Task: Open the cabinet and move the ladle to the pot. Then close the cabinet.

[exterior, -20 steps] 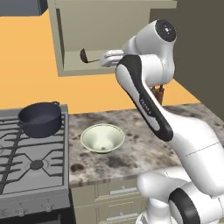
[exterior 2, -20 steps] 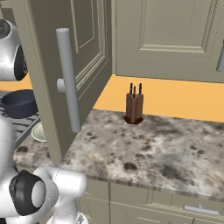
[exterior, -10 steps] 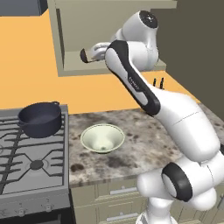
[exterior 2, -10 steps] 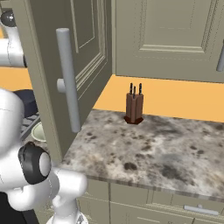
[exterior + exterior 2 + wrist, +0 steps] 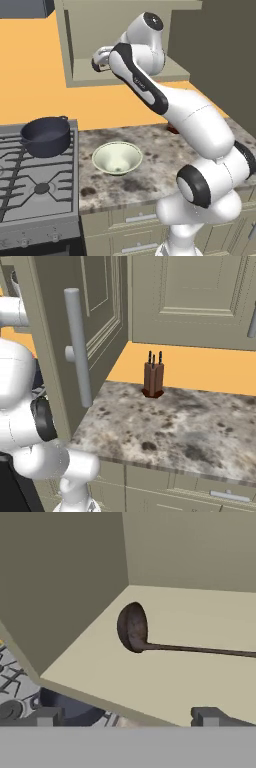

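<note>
The cabinet [image 5: 95, 30] stands open; its door [image 5: 50, 331] with the long grey bar handle [image 5: 78, 351] is swung out over the counter. On the cabinet's shelf [image 5: 165, 682] lies the dark ladle [image 5: 133, 628], cup on the left and thin handle running right. My gripper [image 5: 127, 717] is open, just in front of the shelf's edge, with the ladle ahead of its fingertips [image 5: 48, 716] and untouched. From the left base view my gripper [image 5: 98, 62] sits at the cabinet's lower left opening. The dark pot [image 5: 46, 135] rests on the stove, below and to the left.
A pale cream bowl [image 5: 117, 158] sits on the granite counter [image 5: 170, 421] beside the stove [image 5: 35, 185]. A wooden knife block [image 5: 153, 379] stands against the orange wall. The open door juts out over the counter's left part. Drawers run below the counter.
The arm has swung the hand left and deeper toward the cabinet opening, closing in on the ladle. The jaws stayed open. Pot, bowl and door have not moved.
</note>
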